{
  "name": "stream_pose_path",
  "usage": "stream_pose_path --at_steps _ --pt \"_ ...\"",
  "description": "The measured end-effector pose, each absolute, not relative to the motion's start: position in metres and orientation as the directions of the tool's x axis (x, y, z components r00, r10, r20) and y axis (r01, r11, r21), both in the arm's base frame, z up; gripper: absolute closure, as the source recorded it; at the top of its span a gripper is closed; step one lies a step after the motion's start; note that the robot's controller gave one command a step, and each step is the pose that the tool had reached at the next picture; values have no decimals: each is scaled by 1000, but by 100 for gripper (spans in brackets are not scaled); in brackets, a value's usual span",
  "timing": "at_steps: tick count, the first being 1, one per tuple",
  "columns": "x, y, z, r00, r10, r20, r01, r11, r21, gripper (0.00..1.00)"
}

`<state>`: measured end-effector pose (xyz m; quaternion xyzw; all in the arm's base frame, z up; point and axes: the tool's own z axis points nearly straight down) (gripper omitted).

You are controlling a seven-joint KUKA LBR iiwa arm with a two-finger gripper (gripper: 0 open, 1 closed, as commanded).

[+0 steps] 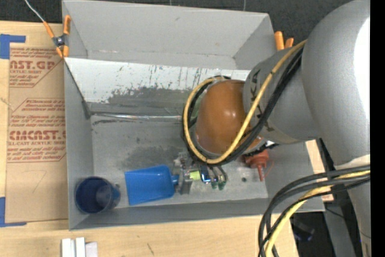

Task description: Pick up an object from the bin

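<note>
Lower left of frame, bin [135, 129] corner: dark-blue cup [96, 194]. Just right of it, bright-blue plastic piece [148, 185] lying on the floor. Gripper [197, 177] at its right end, w/ grip state can't tell. Small red item [260, 161] right of gripper. Farther up, orange wrist cover [219, 114].

Arm [325, 87] down in the grey bin [126, 123], next to a blue cup [147, 185].
The gripper [195, 176] sits low, just beside the right end of that bright blue cup, which lies on its side. A darker blue cup [93, 195] stands in the lower-left corner, and a small red thing [259, 161] lies to the right.
</note>
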<state>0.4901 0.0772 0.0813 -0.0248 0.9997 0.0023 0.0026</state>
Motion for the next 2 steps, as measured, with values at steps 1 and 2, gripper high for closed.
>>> stream_pose_path --at_steps 1,2 --pt "495 74 179 -997 -76 -2 -76 997 3 100" --pt "532 89 69 -996 91 -4 91 996 6 100"
